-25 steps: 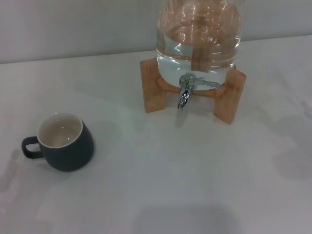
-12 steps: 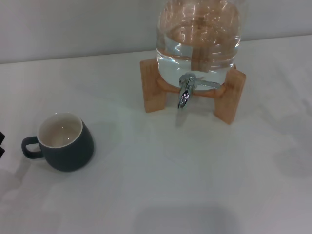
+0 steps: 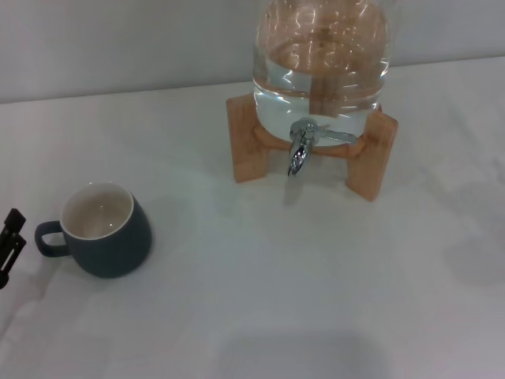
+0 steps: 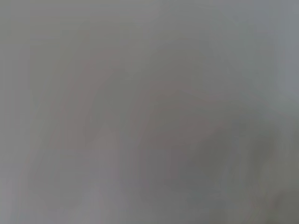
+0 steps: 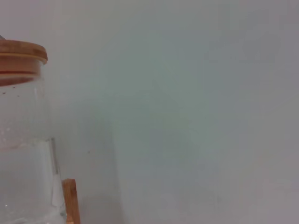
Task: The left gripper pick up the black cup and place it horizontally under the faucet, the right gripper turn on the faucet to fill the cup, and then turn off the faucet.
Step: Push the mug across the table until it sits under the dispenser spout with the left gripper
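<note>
The black cup (image 3: 105,230) stands upright on the white table at the left, cream inside showing, its loop handle pointing left. My left gripper (image 3: 9,246) shows only as black prongs at the left edge, just left of the handle and apart from it. The chrome faucet (image 3: 300,148) hangs from the clear glass water jar (image 3: 321,59) at the back centre, its thin lever pointing right. The jar also shows in the right wrist view (image 5: 25,140). My right gripper is out of view. The left wrist view shows only a grey blur.
The jar rests on a wooden stand (image 3: 248,142) with two blocky legs, and has a wooden lid (image 5: 21,58). A pale wall runs behind the white table (image 3: 276,268).
My left gripper has come into the head view from the left edge, moving right toward the cup's handle. The cup, jar and faucet have not moved.
</note>
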`<action>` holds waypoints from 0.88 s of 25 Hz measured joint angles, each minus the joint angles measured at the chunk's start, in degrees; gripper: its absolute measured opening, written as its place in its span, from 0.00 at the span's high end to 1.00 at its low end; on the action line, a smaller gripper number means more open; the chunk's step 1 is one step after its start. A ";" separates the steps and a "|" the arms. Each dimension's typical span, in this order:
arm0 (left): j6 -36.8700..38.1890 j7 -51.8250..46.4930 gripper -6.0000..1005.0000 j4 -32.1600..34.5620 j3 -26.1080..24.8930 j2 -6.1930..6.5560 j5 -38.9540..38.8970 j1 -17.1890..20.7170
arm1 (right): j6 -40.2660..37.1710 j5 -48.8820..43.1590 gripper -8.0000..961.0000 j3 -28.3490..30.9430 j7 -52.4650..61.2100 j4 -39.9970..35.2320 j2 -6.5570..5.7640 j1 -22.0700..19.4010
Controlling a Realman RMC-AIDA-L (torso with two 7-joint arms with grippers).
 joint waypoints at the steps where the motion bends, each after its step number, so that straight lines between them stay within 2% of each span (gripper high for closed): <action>1: 0.34 0.76 0.32 -0.42 0.00 0.00 0.00 0.01 | 0.00 0.00 0.11 0.01 0.00 0.00 0.00 0.01; 11: -0.84 1.65 0.32 -1.33 -0.35 0.00 -0.34 0.72 | 0.00 0.00 0.11 0.04 0.00 0.14 0.01 0.50; 16: -5.77 1.65 0.32 -1.38 -0.53 -0.06 -0.88 2.73 | -0.07 0.00 0.11 0.12 0.00 0.20 0.01 0.54; 22: -6.31 1.65 0.32 -1.56 -0.53 -0.21 -1.27 4.05 | -0.14 0.00 0.11 0.41 0.00 0.23 0.01 0.65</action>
